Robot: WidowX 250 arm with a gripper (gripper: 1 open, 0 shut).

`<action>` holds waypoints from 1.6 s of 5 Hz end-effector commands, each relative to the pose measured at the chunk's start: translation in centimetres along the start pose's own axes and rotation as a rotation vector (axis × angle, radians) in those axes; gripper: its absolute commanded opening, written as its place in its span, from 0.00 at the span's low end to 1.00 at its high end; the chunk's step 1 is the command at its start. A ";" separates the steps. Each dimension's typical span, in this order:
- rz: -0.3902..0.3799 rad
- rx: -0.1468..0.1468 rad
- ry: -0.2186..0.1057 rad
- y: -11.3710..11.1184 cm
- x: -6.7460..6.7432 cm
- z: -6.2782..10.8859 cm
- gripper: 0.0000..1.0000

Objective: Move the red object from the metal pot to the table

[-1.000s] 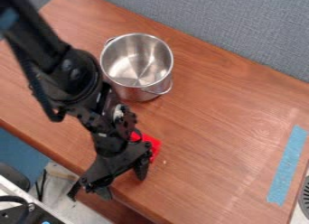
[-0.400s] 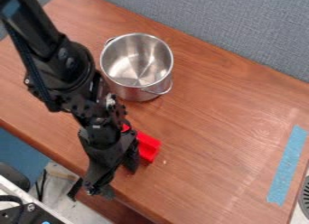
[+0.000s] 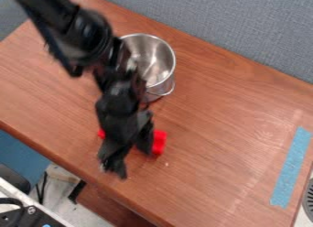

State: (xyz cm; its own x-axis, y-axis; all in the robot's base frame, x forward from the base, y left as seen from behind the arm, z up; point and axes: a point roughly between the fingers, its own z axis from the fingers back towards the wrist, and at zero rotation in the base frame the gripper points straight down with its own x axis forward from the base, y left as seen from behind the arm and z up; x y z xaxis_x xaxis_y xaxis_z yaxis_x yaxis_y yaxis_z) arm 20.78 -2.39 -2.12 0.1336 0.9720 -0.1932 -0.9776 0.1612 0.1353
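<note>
The red object (image 3: 154, 142) lies on the table (image 3: 232, 102) near the front edge, outside the metal pot (image 3: 156, 55). The dark arm crosses in front of it, so only its right end and a sliver on the left show. My gripper (image 3: 113, 163) is blurred by motion and points down just in front of and over the block. Its jaws stand apart with nothing gripped between them. The shiny pot stands at the back of the table, its left side hidden by the arm, and its visible inside looks empty.
A strip of blue tape (image 3: 291, 167) runs along the table's right side. The front edge of the table is close below the gripper, with cables and floor beyond it. A grey wall backs the table.
The arm has swung up and to the right, now crossing over the pot's left side. The gripper has lifted and rolled above the red object, which stays on the table.
</note>
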 end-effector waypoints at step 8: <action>0.288 -0.193 0.004 4.1 -4.9 15.3 0.00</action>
State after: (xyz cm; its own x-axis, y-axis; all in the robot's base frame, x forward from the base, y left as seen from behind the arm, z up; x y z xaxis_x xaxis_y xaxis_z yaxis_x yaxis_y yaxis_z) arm 18.44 -3.90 13.89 -0.1589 0.9713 -0.1768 -0.9872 -0.1585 0.0165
